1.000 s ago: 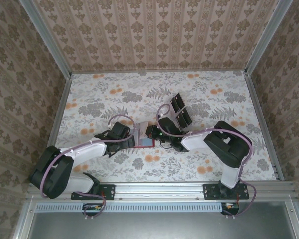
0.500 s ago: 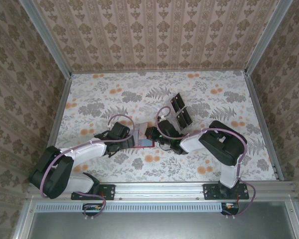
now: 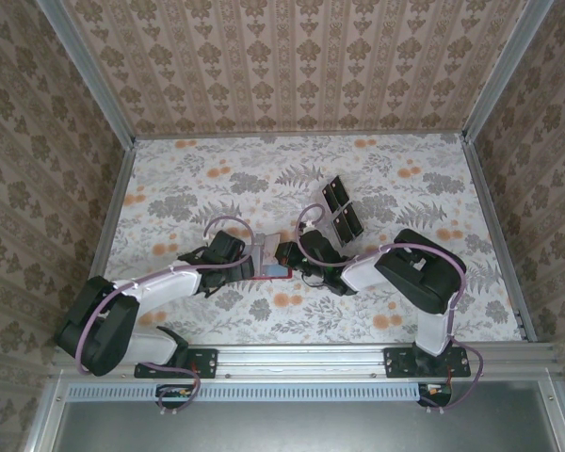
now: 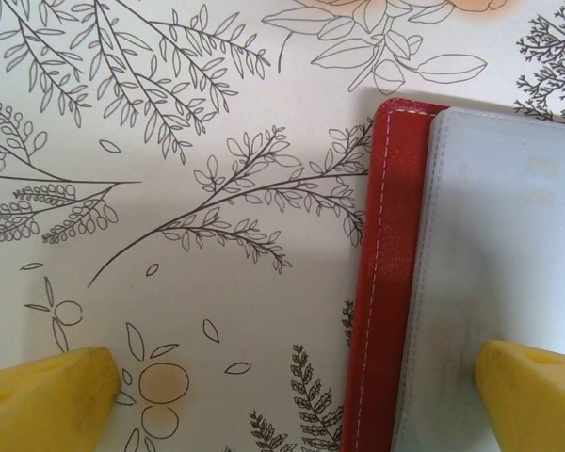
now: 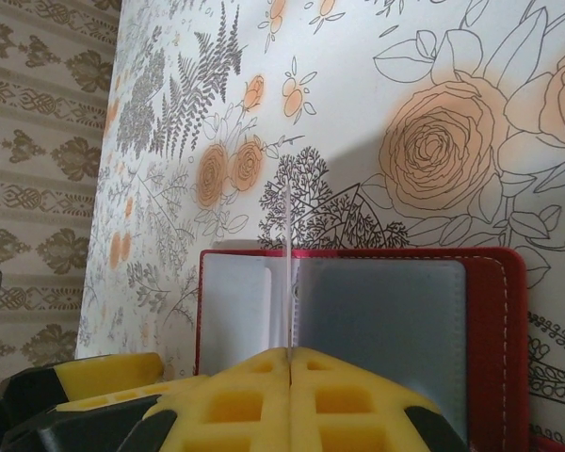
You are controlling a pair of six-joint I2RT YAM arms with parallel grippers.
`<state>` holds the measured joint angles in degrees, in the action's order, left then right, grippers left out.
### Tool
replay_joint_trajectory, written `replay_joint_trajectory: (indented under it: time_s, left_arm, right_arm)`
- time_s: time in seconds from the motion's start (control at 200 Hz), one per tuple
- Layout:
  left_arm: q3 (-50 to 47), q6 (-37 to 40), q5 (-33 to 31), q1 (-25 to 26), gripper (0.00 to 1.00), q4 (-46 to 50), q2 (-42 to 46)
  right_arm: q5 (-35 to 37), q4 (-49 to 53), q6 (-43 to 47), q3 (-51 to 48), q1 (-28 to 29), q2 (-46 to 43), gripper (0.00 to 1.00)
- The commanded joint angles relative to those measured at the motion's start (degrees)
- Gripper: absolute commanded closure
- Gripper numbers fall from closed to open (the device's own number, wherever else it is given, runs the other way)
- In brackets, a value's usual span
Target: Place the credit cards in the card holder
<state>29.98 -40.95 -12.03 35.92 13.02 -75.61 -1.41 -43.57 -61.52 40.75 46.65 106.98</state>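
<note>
The card holder [image 5: 381,311] lies open on the flowered table, a red wallet with pale pockets on the left and a grey one on the right. My right gripper [image 5: 290,353] is shut on a thin clear plastic page of the wallet, held edge-on and upright over the middle fold. In the top view the right gripper [image 3: 285,254] stands over the wallet [image 3: 271,274]. My left gripper [image 4: 292,395] is open and straddles the wallet's red edge [image 4: 381,282]; one yellow fingertip [image 4: 532,391] rests on the pale pocket, the other is over the table. From above the left gripper [image 3: 249,256] is at the wallet's left side.
A clear plastic tray with dark rectangles [image 3: 339,207] lies just behind and to the right of the wallet. Patterned walls enclose the table on three sides. The left gripper's yellow finger [image 5: 104,372] shows beside the wallet in the right wrist view.
The right arm has shifted slightly left, but its gripper has stayed over the wallet. The left arm has stayed still.
</note>
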Motion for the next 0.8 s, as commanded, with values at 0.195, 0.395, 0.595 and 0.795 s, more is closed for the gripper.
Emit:
replay_joint_trajectory:
  time_s: [0.195,0.395,0.595,0.795]
  left_arm:
    - [-2.64,-0.51,0.79,-0.94,0.00,3.75,-0.76]
    - [-2.71,-0.50,0.87,-0.94,0.00,3.53,-0.76]
    - [-2.82,-0.40,0.99,-0.94,0.00,3.57,-0.84]
    - [-2.91,-0.38,1.02,-1.03,0.00,3.41,-0.85]
  right_arm:
    - [1.43,-2.04,-0.60,0.29,0.76,-1.07,1.00]
    - [1.50,-2.30,-0.68,0.56,0.88,-1.31,1.00]
    - [1.58,-3.15,-0.97,0.26,1.09,-1.89,1.00]
    - [2.29,-2.69,-0.29,-0.47,1.75,-4.76,1.00]
